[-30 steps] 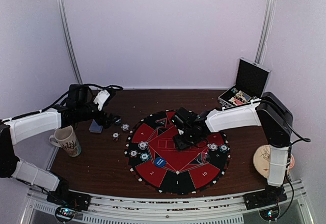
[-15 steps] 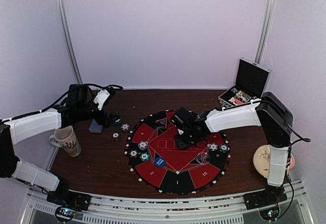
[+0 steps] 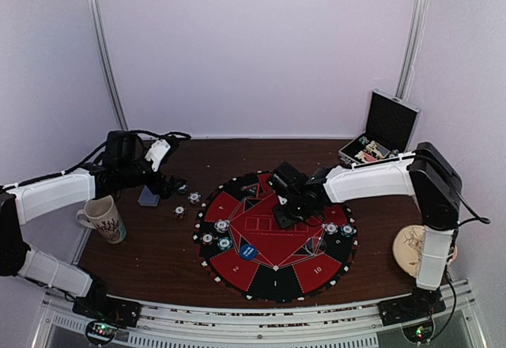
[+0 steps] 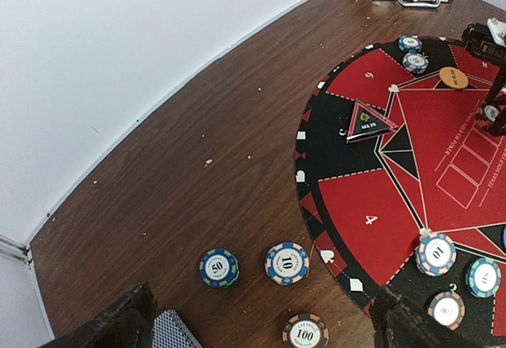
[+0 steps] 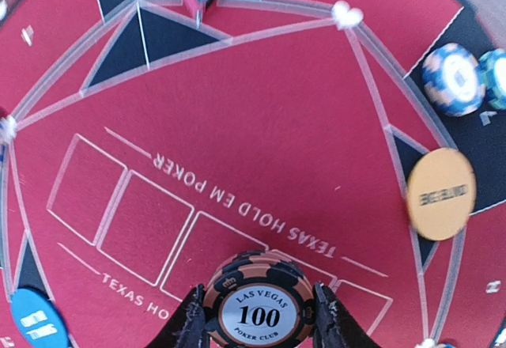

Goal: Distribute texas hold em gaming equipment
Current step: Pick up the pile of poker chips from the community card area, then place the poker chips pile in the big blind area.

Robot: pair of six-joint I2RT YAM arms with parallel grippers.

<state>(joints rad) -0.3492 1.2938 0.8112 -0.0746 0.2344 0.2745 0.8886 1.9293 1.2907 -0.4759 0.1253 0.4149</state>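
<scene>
Only the two dark fingertips of the left gripper [image 4: 265,328] show at the bottom of its wrist view, spread wide apart over the brown wooden table [image 4: 198,190], with a grey-blue-backed playing card [image 4: 172,334] cut off between them. Over the round red-and-black felt mat [image 3: 261,241], the right gripper [image 3: 285,217] has shifted slightly toward the far side since a second ago, and its jaws have narrowed. It clamps a black-and-orange poker chip [image 5: 259,304] marked 100, lower rim cropped, above the mat's middle.
</scene>
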